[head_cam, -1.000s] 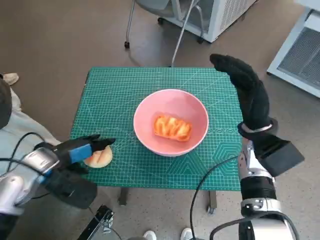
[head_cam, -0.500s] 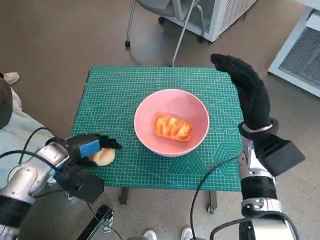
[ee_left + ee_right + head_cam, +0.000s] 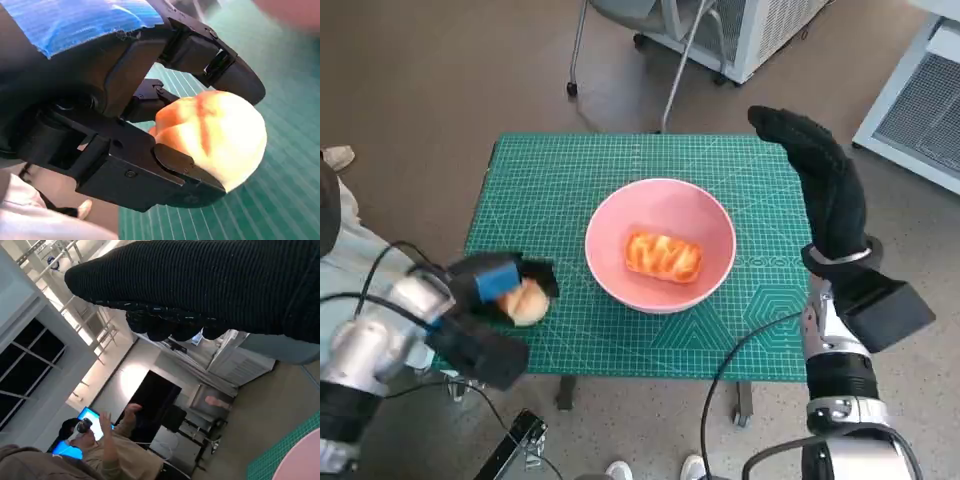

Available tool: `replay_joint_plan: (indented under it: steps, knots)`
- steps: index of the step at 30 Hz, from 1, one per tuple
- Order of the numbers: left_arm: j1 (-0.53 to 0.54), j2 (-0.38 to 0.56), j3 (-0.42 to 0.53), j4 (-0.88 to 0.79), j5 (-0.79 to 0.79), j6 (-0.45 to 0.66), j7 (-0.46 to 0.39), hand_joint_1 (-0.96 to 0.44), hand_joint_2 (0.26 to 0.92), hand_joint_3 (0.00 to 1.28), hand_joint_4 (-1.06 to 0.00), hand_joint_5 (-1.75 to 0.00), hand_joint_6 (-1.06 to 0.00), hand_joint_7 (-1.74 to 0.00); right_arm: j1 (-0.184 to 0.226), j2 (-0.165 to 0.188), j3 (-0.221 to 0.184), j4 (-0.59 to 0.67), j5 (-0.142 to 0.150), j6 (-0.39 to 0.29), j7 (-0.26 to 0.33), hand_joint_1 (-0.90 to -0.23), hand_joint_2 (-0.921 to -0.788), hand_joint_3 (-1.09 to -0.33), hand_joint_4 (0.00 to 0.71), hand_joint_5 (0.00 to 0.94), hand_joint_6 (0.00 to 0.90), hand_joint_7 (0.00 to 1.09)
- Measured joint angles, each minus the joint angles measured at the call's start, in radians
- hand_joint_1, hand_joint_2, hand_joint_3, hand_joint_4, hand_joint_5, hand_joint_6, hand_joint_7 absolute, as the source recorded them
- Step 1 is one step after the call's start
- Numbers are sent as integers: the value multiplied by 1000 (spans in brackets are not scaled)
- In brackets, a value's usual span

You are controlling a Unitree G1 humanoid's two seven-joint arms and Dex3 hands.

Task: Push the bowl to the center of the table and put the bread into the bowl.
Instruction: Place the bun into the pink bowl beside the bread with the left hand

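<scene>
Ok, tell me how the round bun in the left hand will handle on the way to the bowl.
The round bun looks puffy, so it is probably light and squashy; a hard squeeze by the left hand may dent it. Its domed shape suggests it could roll once released. The pink bowl has high sloping sides and already holds a pastry, which should stop it.

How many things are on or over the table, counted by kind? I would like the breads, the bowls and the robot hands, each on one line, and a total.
Breads: 2, a glazed pastry in the bowl and a round bun held by the left hand
Bowls: 1, the pink bowl
Hands: 2, the left hand and the right hand
Total: 5
</scene>
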Motion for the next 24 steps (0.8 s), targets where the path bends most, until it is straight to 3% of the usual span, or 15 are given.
replay_joint_plan:
  steps: [12,18,24]
  knots:
    - [-302,-31,123,-100,-119,111,-53,2,920,29,-668,-1108,-733,-1135,0,2,3,0,-3,-1,-10,-606,-921,-732,317,5,-1,778]
    - [-422,-109,102,-114,-105,138,-5,2,918,30,-705,-1083,-701,-1151,0,3,4,-1,-3,-1,-11,-603,-921,-733,317,5,-1,777]
    - [-475,-188,17,-61,-55,80,82,1,920,43,-697,-1055,-677,-1208,0,2,4,-2,-2,-1,-11,-602,-921,-734,317,5,-1,777]
